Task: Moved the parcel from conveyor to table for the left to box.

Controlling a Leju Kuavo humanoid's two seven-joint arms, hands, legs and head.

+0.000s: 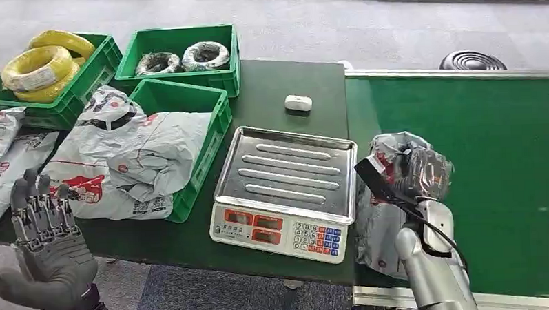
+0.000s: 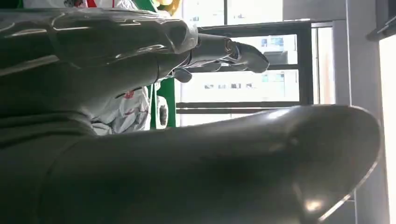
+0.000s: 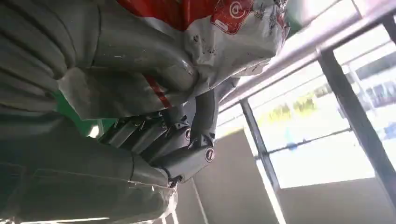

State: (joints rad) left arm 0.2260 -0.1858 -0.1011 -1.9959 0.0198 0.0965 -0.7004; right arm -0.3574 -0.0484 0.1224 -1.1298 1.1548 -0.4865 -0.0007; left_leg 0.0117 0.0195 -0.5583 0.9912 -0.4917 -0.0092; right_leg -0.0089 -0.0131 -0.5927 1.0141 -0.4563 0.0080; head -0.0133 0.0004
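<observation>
Here the right robot hand [image 1: 424, 174] grips a crumpled grey parcel [image 1: 387, 192] at the belt's [image 1: 492, 154] near left edge, at four o'clock from the scale [image 1: 287, 189], likely so it can swing left onto the counter [image 1: 283, 79]. The parcel's long axis runs roughly from six to twelve o'clock, its upper end bunched in the fingers. The left robot hand [image 1: 47, 239] waits at eight o'clock, fingers spread and holding nothing, near the crate [image 1: 215, 122] of parcels.
</observation>
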